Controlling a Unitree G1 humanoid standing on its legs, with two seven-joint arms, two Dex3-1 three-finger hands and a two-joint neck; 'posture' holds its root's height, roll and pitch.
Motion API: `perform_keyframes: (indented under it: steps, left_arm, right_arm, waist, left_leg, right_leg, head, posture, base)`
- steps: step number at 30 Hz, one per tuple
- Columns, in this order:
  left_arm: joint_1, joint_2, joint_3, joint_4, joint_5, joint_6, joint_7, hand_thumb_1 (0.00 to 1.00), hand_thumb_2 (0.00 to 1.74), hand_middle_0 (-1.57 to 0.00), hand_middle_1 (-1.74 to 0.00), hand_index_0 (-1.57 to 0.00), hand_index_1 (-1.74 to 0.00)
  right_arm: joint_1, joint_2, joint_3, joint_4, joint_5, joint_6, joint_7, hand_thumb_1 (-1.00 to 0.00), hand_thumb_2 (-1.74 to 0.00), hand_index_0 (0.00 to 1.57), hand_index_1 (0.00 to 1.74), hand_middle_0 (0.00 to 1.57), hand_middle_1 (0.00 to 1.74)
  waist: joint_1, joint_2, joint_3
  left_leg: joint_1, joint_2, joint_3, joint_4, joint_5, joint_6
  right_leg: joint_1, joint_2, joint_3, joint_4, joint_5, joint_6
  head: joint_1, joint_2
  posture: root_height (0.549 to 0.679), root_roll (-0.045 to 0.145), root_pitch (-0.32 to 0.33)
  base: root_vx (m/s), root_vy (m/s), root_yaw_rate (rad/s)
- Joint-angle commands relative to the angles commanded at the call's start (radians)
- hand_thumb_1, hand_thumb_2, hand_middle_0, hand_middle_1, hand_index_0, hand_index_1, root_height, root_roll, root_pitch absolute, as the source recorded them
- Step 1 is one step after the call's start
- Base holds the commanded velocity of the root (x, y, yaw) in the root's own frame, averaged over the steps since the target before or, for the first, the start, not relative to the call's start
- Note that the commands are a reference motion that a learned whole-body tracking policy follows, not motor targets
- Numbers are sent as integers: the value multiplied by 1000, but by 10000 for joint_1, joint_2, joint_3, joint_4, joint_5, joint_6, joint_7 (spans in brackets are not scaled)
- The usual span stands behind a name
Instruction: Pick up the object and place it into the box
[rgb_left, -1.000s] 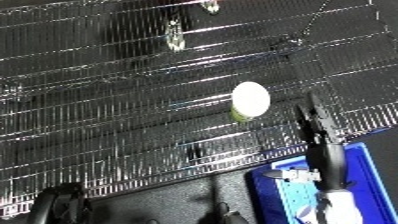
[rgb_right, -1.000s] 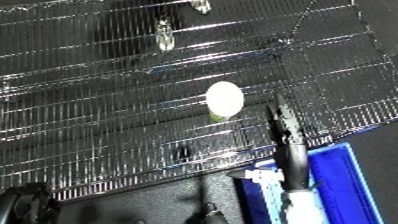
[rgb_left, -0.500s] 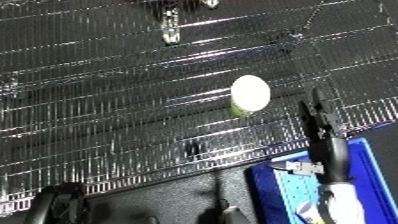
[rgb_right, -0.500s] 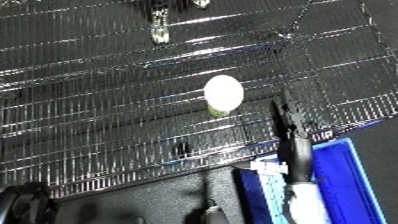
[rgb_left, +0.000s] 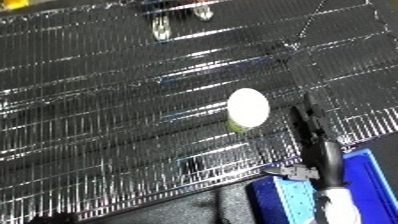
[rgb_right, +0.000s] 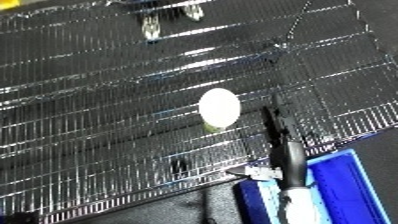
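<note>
Reaching is the step in hand, by my judgement: the right hand (rgb_left: 306, 125) stands just to the right of the object (rgb_left: 248, 107), seen edge-on as a thin black blade rising from the white forearm (rgb_left: 336, 205) at the near right. Its fingers look straight and held together, curled round nothing, and I cannot tell whether they touch the object or stop just short of it. Only the top of the left hand shows, at the bottom left corner of both views.

The object is a pale, rounded, egg-like thing with a greenish-yellow base, lying on the wire-grid surface (rgb_left: 107, 120) right of middle, about midway up the grid. It is still on the surface, not lifted. The blue bin (rgb_right: 333, 187) sits at the near right, below the edge of the grid and well within the arm's side of the scene, so the carry looks short.

Next, I would expect the hand to need to come round the object, thumb on one side and fingers on the other, and close on it before any lift. A round body on open wire may roll away to the left if nudged from the right, so the approach wants to wrap rather than push. At the far edge, a person's two shoes stand well apart from all this.
</note>
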Motion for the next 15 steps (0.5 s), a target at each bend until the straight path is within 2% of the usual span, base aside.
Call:
perform_keyframes:
  steps: [8, 15]
  left_arm:
    - [-412, -105, -47, -149, -668, -37, 126, 1000, 1740, -1570, -1740, -1570, -1740]
    - [-654, -331, 9, -247, -990, -25, 252, 1000, 1740, -1570, -1740, -1570, -1740]
  right_arm:
    - [-789, -9, 85, 359, 704, -58, 110, 0, 0, 0, 0, 0, 0]
    - [-1365, 44, 62, 541, 755, 74, 201, 0, 0, 0, 0, 0, 0]
  waist:
    - [50, 101, 0]
    - [141, 148, 0]
  left_leg:
    - [-498, -13, 46, 63, -25, -10]
    - [-837, -35, 30, 22, 16, -7]
  right_leg:
    - [-517, -16, 31, 101, -14, -42]
    - [-879, 12, -21, 131, 9, -64]
  head:
    - [203, 578]
    - [282, 824]
  posture:
    - [612, 67, 12]
    - [611, 64, 43]
  base:
    - [-33, -14, 25]
    - [-28, -16, 32]
